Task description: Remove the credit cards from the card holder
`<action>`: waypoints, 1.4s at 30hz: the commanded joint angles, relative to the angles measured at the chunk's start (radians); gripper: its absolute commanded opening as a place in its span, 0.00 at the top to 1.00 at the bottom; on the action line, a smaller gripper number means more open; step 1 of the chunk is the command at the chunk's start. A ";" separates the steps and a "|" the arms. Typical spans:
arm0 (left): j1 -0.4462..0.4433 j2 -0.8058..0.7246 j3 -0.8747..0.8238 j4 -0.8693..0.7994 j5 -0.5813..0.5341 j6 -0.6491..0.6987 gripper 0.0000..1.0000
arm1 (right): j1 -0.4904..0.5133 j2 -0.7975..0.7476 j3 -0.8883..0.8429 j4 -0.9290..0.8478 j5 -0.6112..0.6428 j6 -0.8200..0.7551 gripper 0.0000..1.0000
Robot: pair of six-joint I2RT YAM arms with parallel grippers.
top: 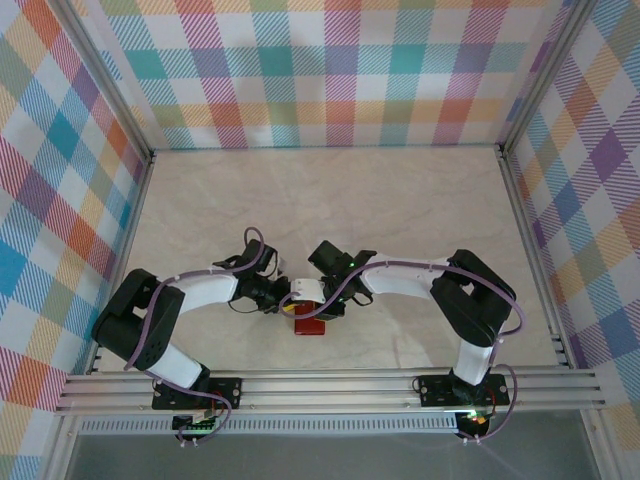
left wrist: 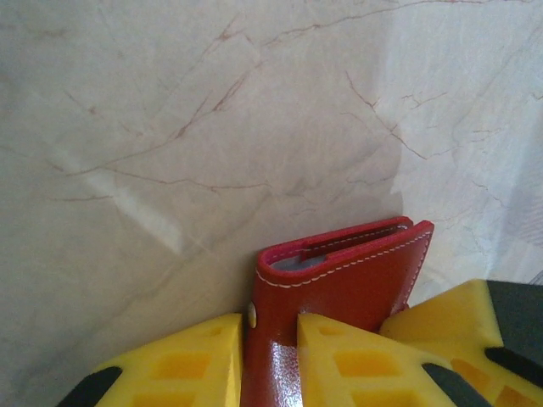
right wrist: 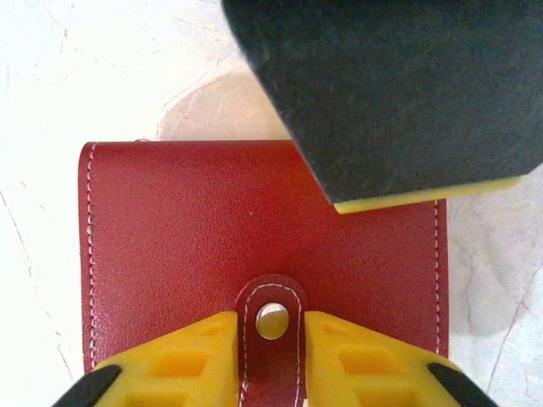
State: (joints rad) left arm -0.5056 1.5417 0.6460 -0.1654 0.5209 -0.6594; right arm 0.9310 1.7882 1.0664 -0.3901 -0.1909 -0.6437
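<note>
From above, both arms reach in to the middle of the tabletop (top: 400, 200), and the red card holder (top: 312, 326) lies just in front of where they meet. The left hand (top: 280, 300) and right hand (top: 318, 303) come at it from opposite sides, about equally near. Through the left wrist camera, the left hand (left wrist: 270, 320) is clamped on the near end of the card holder (left wrist: 356, 280), yellow pads tight on either side. The holder's long axis runs straight away from the hand, so its slightly parted mouth faces away from it. A grey sliver (left wrist: 297, 264) shows inside that mouth, but whether it is the credit cards or only pocket lining I cannot tell at this angle. One of the other hand's fingers (left wrist: 458, 322) sits just beside the holder. Through the right wrist camera, the holder's flat red face (right wrist: 212, 237) lies dead ahead. The right hand (right wrist: 271, 315) straddles the snap tab (right wrist: 271, 339), which points back between its pads. One of the left hand's fingers (right wrist: 399, 85) overhangs the far corner. I'd judge the tab has to be drawn toward the right hand to open the flap.
</note>
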 commanded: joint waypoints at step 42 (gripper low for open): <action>-0.024 -0.070 0.171 -0.380 -0.191 0.111 0.76 | 0.007 -0.356 -0.341 0.373 0.177 0.855 0.45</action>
State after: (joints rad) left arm -0.5236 1.5093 0.7769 -0.4736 0.3714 -0.5617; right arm 0.9363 1.4525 0.6765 0.1123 -0.0135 0.0635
